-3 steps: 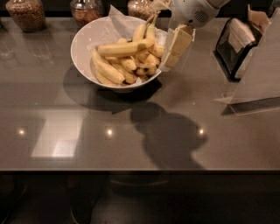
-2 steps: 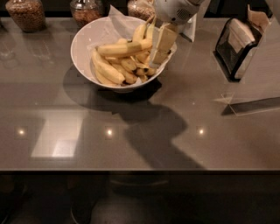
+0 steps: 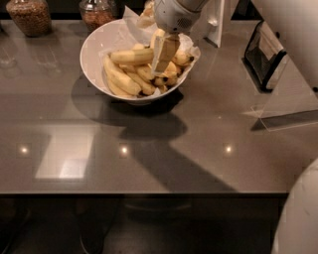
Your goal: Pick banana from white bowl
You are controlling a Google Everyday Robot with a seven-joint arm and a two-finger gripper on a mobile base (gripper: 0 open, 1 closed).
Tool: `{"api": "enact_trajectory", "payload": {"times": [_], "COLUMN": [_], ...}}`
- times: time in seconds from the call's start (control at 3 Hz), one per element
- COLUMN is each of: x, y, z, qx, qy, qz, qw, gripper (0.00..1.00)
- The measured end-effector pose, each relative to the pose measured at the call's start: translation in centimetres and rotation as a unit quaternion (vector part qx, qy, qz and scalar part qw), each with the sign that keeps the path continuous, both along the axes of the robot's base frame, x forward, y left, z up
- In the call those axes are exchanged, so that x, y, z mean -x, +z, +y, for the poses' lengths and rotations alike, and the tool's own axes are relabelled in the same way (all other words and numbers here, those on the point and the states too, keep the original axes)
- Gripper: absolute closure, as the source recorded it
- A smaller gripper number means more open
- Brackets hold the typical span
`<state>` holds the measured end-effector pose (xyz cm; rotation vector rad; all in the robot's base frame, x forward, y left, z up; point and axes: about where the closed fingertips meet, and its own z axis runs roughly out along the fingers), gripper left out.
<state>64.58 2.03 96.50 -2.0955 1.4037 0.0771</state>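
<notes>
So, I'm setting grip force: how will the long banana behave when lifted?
The banana looks firm and smooth, so probably stiff but maybe slippery. It lies atop other bananas in the bowl, so they may shift. The gripper hangs over the bowl.

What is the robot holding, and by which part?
Nothing yet. The end effector hangs by the right end of the long straight yellow banana in the glossy white bowl; nothing is lifted clear.

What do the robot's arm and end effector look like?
The end effector, over the bowl, is pale tan, flat and tapering, below a rounded, glossy white wrist housing. A broad white arm section shows at the right. No cables or markings are visible.
</notes>
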Motion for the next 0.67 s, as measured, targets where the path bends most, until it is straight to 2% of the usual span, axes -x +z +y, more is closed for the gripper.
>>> {"api": "enact_trajectory", "payload": {"times": [0.33,0.67], "x": [-2.1,-3.3], "y": [-1.6,-2.4], "z": [0.9,1.1], "qx": [0.022,0.036], "qy": [-0.004,-0.010], "qz": [-0.005,-0.009], "qw": [0.9997,0.9993], "gripper": [0.30,0.30]}}
